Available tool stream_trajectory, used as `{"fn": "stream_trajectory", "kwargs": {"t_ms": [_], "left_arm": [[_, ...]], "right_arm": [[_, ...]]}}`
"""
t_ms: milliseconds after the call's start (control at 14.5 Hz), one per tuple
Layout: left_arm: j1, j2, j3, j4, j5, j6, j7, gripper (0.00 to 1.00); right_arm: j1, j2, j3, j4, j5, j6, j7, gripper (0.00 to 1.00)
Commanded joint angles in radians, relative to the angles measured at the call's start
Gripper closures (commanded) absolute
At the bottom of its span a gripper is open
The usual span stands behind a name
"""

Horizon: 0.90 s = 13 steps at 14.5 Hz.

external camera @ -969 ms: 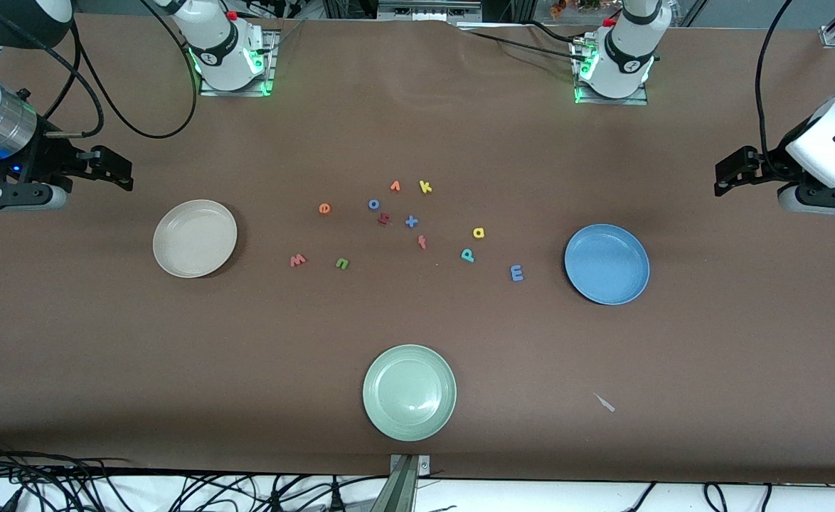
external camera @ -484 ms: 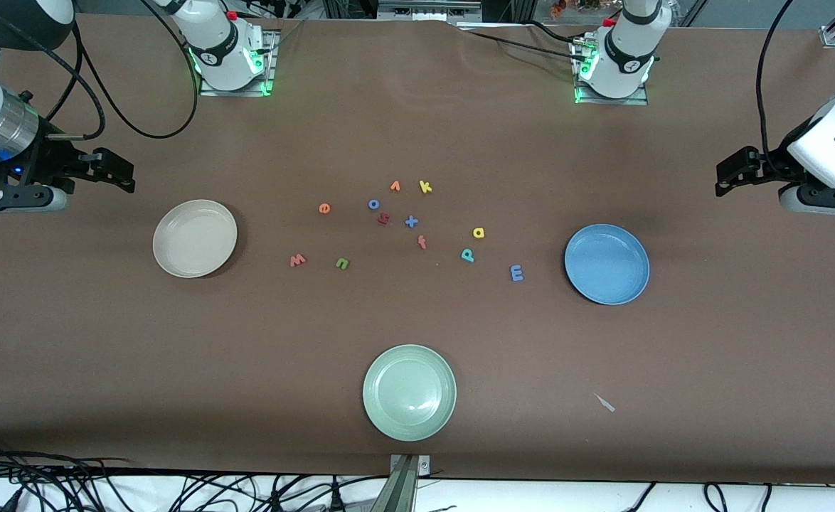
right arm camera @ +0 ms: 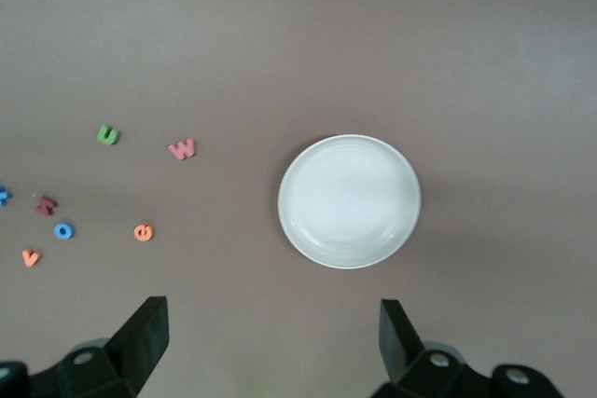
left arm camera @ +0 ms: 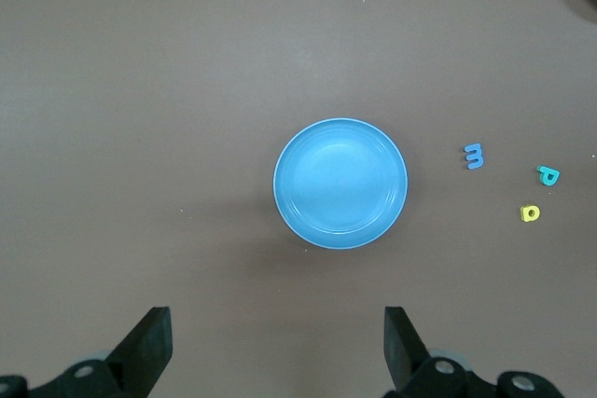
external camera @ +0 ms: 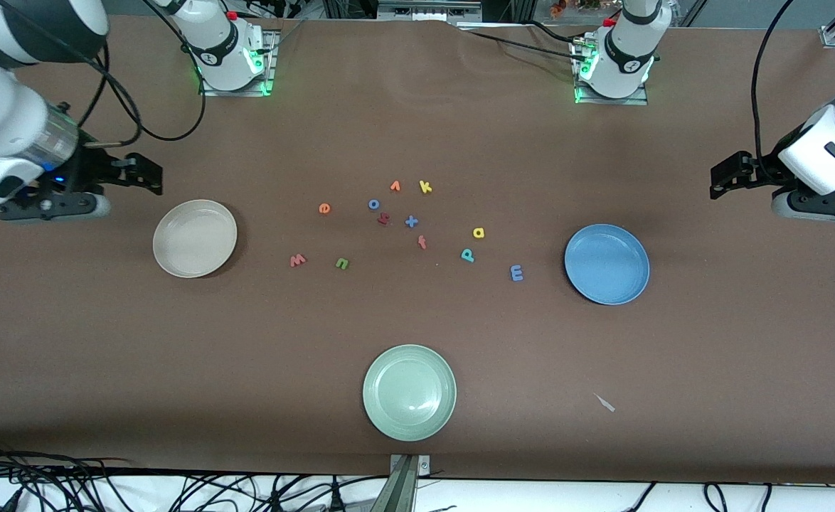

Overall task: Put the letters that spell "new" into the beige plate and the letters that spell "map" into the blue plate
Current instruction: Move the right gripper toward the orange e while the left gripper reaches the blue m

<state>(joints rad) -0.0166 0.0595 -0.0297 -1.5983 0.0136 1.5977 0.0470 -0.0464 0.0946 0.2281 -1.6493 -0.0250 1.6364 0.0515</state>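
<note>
Right gripper: fingers spread wide, nothing between them, hanging over bare counter at the right arm's end, just beside the beige plate. Left gripper: fingers likewise spread and empty, over the counter at the left arm's end, near the blue plate. Both plates empty; no letter lifted yet.

Clock directions as the front view shows them, twelve toward the robot bases. From the beige plate, roughly three o'clock: pinkish-red "w", then green "n"; orange "e" at about two o'clock. From the blue plate, nine o'clock: periwinkle "m", then teal "p"; yellow "a" at about ten o'clock.

Judgement: step in hand is the first reach.
- Each arm serves its own end; the "w" and the "m" lie closest to their plates, so take them first.
- Letters are small and flat: come straight down, fingers straddling the narrow width, close low to the counter.
- Leave the middle cluster alone, including the orange "v", yellow "k", blue "o" and red "f".
- Pale green plate gets nothing.
</note>
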Motion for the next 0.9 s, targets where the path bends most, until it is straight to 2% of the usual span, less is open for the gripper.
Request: {"fn": "stream_trajectory", "kwargs": {"t_ms": [0, 346, 553, 692, 830], "left_arm": [[-0.008, 0.011, -0.001, 0.029, 0.016, -0.022, 0.005, 0.0], [-0.011, 0.011, -0.012, 0.031, 0.009, -0.024, 0.004, 0.0], [-0.011, 0.042, -0.016, 0.031, 0.003, -0.064, 0.013, 0.0], [-0.032, 0.103, -0.033, 0.031, 0.006, -0.073, 0.008, 0.0], [-0.045, 0.149, -0.038, 0.031, 0.002, -0.064, 0.01, 0.0]], "right_arm": [[0.01, 0.036, 0.045, 0.002, 0.01, 0.005, 0.011, 0.0], [0.083, 0.099, 0.05, -0.021, 0.016, 0.055, 0.031, 0.0], [0.172, 0.103, 0.05, -0.125, 0.005, 0.178, 0.216, 0.0], [0.191, 0.1, 0.051, -0.2, 0.005, 0.247, 0.245, 0.0], [0.191, 0.079, 0.083, -0.311, 0.005, 0.353, 0.267, 0.0]]}}
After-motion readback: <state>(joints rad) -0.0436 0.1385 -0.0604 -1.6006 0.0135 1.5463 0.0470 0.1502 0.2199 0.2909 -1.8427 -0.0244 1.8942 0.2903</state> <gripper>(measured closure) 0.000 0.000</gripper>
